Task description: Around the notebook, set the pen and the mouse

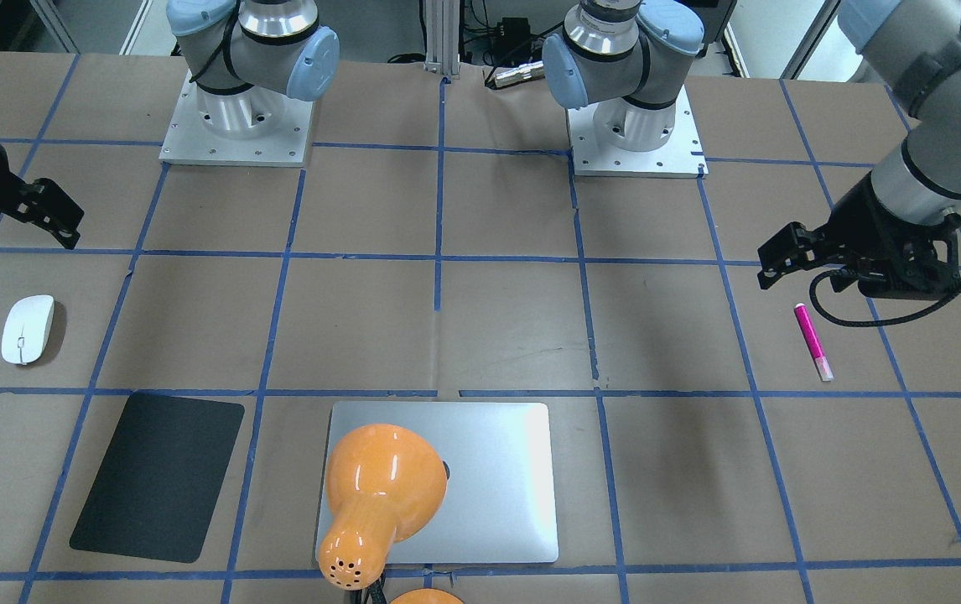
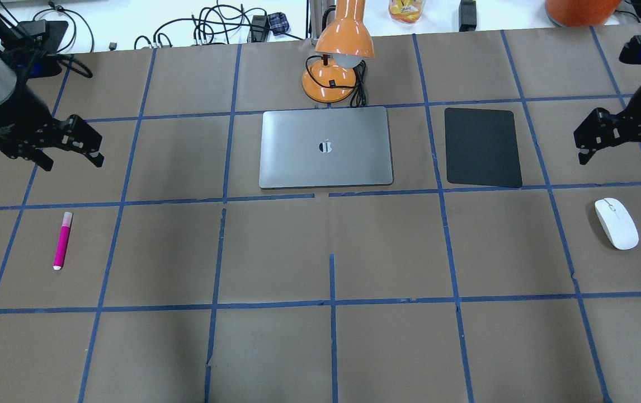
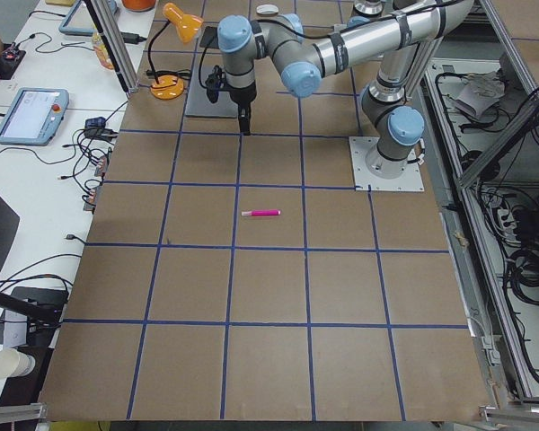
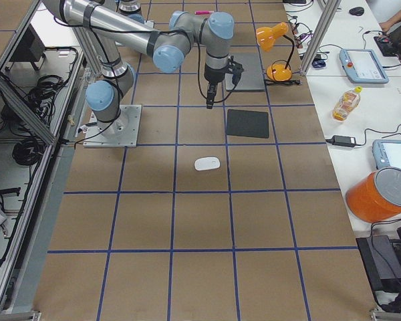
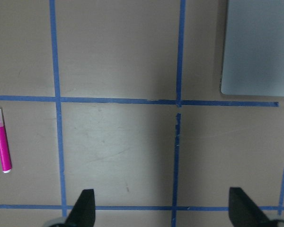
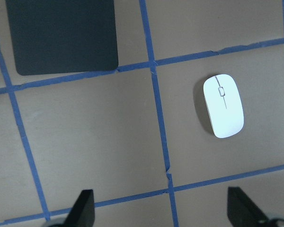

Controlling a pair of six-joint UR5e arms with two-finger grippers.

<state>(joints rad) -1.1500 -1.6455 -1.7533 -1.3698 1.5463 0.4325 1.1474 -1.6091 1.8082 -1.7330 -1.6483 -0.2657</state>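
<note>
The magenta pen (image 2: 62,240) lies flat on the brown table at the left, well apart from the notebook (image 2: 326,146), a closed silver slab at the far middle. The white mouse (image 2: 616,223) rests at the right. My left gripper (image 2: 71,159) hovers open and empty beyond the pen (image 5: 2,147), which shows at the left edge of its wrist view. My right gripper (image 2: 617,157) hovers open and empty beyond the mouse (image 6: 223,106). In the front-facing view the pen (image 1: 812,341) is on the right and the mouse (image 1: 28,329) on the left.
A thin black mat (image 2: 482,146) lies right of the notebook, between it and the mouse. An orange desk lamp (image 2: 337,56) stands behind the notebook, its head leaning over it (image 1: 380,495). Blue tape lines grid the table.
</note>
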